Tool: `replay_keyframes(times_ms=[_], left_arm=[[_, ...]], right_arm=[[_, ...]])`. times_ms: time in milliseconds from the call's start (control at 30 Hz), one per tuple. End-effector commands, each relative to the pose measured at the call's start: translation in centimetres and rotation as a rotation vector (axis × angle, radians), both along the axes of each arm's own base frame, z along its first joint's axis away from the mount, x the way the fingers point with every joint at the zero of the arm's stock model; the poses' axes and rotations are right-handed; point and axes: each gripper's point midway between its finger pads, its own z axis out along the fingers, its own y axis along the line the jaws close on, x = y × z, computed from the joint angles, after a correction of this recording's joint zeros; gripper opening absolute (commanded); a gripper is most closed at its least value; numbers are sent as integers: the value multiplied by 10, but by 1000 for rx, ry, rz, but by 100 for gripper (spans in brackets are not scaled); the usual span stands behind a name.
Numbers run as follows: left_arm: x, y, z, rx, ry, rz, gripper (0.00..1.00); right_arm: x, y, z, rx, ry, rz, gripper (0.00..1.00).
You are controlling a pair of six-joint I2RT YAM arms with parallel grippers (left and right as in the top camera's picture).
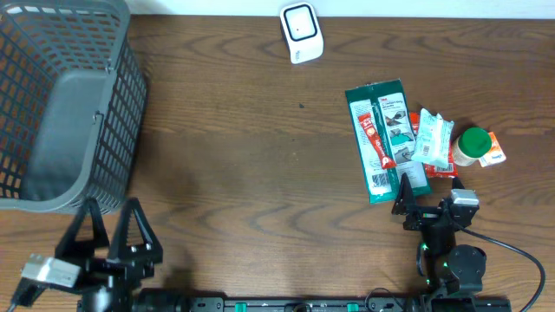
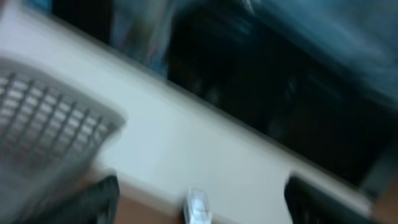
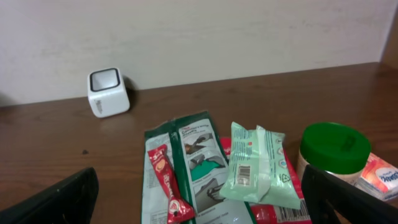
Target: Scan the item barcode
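Right gripper (image 3: 199,190) spread wide and empty, just short of the green packet (image 1: 386,139), wipes pack (image 1: 431,139) and green-lidded jar (image 1: 473,146) huddled together — white scanner (image 1: 301,32) at the table's far edge — while the left gripper (image 1: 111,224), also agape, hangs beside the basket (image 1: 52,104).

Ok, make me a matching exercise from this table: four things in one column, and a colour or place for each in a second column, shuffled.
Things:
1. basket
2. scanner cube
3. jar
4. long packet

Descriptions:
A. green lid, at the right end of the pile
B. grey mesh, at the left end
C. red sachet lying on it
D. white, standing apart from the other items

Pairs: 1-B, 2-D, 3-A, 4-C
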Motion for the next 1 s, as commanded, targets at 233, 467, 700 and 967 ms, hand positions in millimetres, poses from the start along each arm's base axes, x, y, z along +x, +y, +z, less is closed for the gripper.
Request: replay_keyframes(times_ms=[233,467,700,967], left_arm=[[44,1,-37,-8,-246,13,85],[72,0,-98,-37,-120,0,85],[95,0,-167,-31,129,4,85],[100,0,-230,181,382,38,85]], right_arm=[[0,-2,0,-11,0,-8,99],[0,-2,0,-11,0,-8,99],[0,-2,0,-11,0,-8,99],[0,-2,0,-11,0,-8,99]])
